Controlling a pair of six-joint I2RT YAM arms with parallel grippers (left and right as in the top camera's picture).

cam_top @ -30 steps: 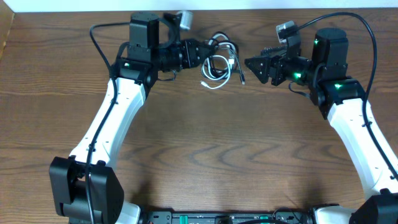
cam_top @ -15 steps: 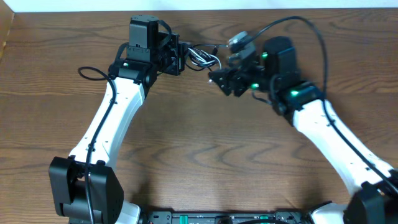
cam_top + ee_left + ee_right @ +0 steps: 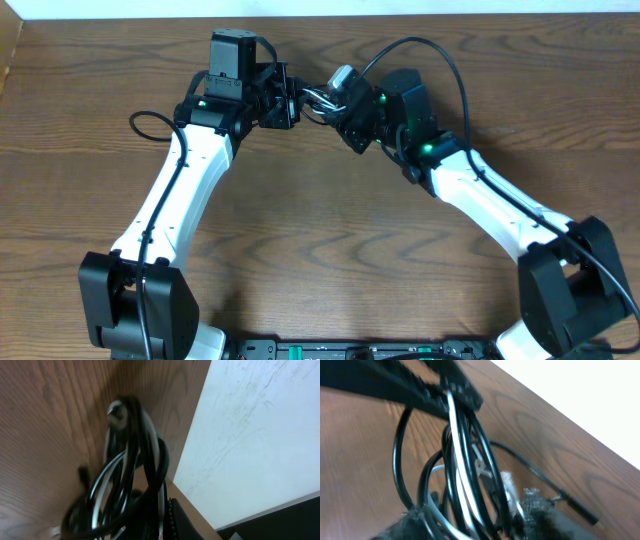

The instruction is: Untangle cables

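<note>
Left gripper (image 3: 294, 98) is clamped tight on the cables (image 3: 318, 97): black cord (image 3: 399, 460) and white cord (image 3: 456, 445) loop together in one tangled bunch, just right of that left gripper. Further right, the right gripper (image 3: 336, 110) has its fingers spread around the bunch.

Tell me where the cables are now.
In the overhead view the cables are bunched near the far edge of the table, between the left gripper and the right gripper.
</note>
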